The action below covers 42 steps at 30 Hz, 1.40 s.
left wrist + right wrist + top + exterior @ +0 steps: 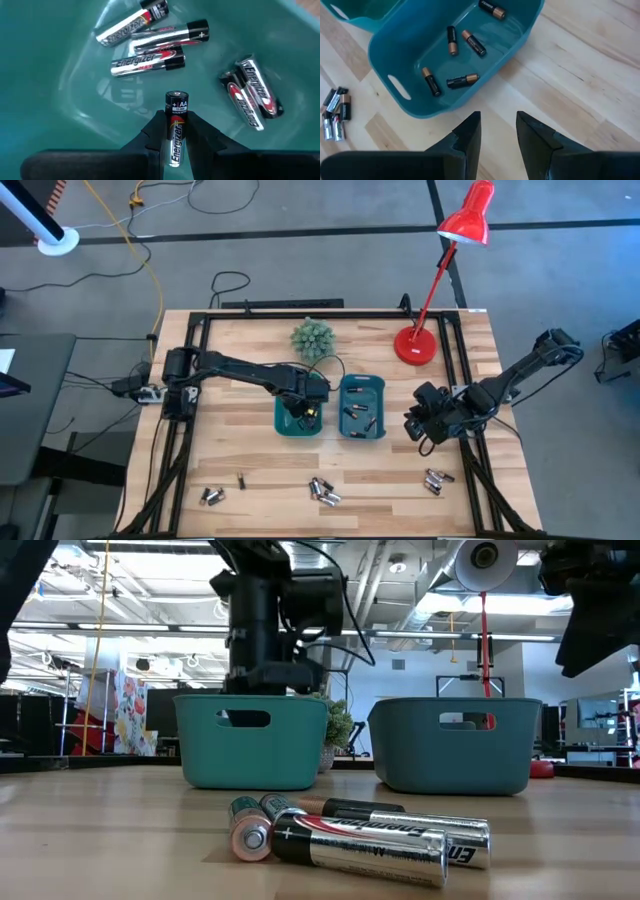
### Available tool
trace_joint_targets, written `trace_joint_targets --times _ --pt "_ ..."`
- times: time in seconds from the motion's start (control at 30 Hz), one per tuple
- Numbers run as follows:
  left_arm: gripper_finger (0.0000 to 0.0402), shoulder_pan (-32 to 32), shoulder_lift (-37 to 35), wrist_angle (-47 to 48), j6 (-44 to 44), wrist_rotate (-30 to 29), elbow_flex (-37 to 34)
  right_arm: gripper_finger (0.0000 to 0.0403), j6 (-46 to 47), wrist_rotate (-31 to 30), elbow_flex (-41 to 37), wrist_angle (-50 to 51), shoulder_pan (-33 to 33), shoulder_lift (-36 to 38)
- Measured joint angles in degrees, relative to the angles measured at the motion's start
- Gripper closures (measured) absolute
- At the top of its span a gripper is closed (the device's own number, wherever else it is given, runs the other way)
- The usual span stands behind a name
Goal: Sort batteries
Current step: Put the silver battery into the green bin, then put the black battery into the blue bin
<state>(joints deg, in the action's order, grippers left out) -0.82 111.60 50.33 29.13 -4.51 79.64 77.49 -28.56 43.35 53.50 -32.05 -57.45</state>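
My left gripper reaches down into the left teal bin and is shut on a silver Energizer AA battery. Several more silver batteries lie on that bin's floor. The right teal bin holds several black-and-copper batteries. My right gripper hovers open over bare wood to the right of that bin. Loose batteries lie on the table near its near edge. My left gripper pinches the silver AA battery by its lower body between the two fingers. It comes from above, pointing down into the bin, with the battery lying along the fingers. The capped end sticks out past the fingertips, clear of the other batteries.
A red desk lamp and a small green plant stand at the far side of the table. In the low view a cluster of batteries lies in front of both bins. Bare wood lies between the bins and the near-edge batteries.
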Motion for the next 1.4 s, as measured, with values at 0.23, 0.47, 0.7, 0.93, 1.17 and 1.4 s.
trace_joint_targets --times 0.23,0.47,0.7,0.93,1.17,1.4 --pt "0.0347 0.0 1.0 -0.9 0.3 0.8 0.0 0.0262 -1.0 0.0 0.0 0.0 0.0 0.0" --pt "0.0297 -0.1 0.9 -0.9 2.1 0.8 0.0 0.0262 -1.1 0.0 0.0 0.0 0.0 0.0" --pt "0.025 -0.1 0.5 -0.2 1.3 0.8 0.0 0.0262 -1.0 0.0 0.0 0.0 0.0 0.0" --pt "0.0248 0.1 -3.3 1.9 8.0 -1.2 2.6 0.0262 -1.4 0.0 0.0 -0.2 0.0 0.0" --pt "0.0249 2.1 -12.5 5.6 17.5 -7.4 3.8 0.0262 -1.5 0.0 0.0 -0.4 -0.3 0.0" --pt "0.0249 10.9 -22.4 19.0 41.8 -16.2 0.2 0.0262 -1.7 0.2 0.0 -0.2 -1.6 0.0"
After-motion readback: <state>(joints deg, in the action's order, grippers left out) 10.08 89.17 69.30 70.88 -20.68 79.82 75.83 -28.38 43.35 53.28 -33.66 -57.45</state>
